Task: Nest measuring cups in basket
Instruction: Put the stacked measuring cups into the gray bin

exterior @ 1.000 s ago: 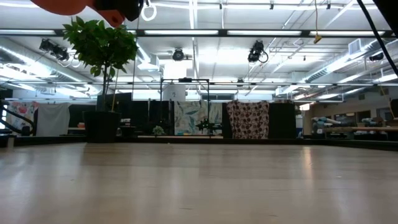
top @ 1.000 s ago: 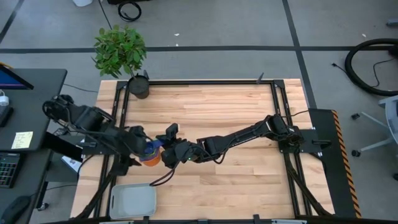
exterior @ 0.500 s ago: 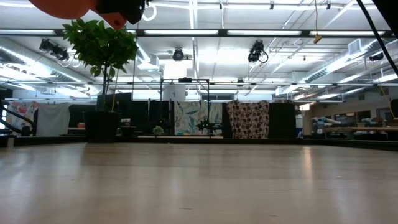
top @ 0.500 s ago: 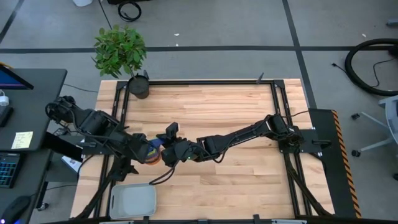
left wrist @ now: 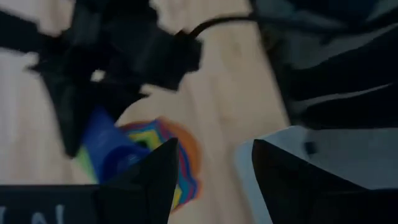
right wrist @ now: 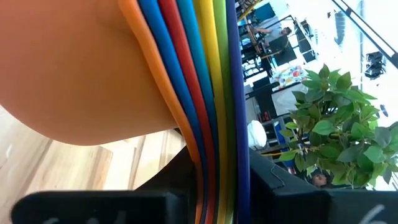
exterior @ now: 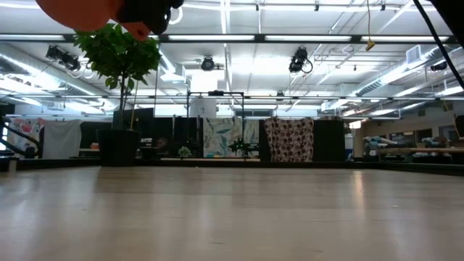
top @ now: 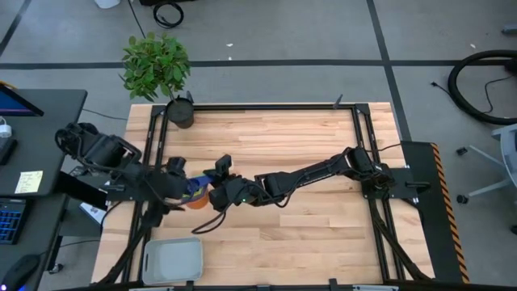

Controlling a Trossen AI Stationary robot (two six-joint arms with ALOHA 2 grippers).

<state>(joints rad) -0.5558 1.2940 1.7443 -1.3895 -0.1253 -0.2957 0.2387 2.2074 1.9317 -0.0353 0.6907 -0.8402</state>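
Note:
The measuring cups (top: 196,196) are nested in one stack, orange outermost, with blue, red, yellow and green rims inside (left wrist: 163,155). The stack hangs in the air over the table's left part; the low view shows its orange bowl (exterior: 78,10) at the top left. My right gripper (top: 213,195) reaches in from the table's right and is shut on the stack. My left gripper (top: 178,185) is open just left of the stack, with its fingers (left wrist: 155,168) above and apart from it. The light grey basket (top: 172,260) lies at the near edge, left of centre (left wrist: 298,155). My right gripper (right wrist: 211,186) pinches the stacked flat handles (right wrist: 208,106) of the measuring cups between its two fingers, coming about level from the table's right. All the coloured handles lie together in the hold. The orange bowl (right wrist: 81,68) sticks out beyond the fingers, and the stack is lifted clear of the table.
A dark round pot (top: 181,113) with a leafy plant (exterior: 119,51) stands at the far left corner. Black frame rails (top: 157,145) run along the table's left and right sides. Bare wood lies in the middle and right (top: 307,234).
The right gripper has carried the stack a little toward the far edge; in the low view the orange bowl has drifted slightly right and down. The left gripper has risen a little.

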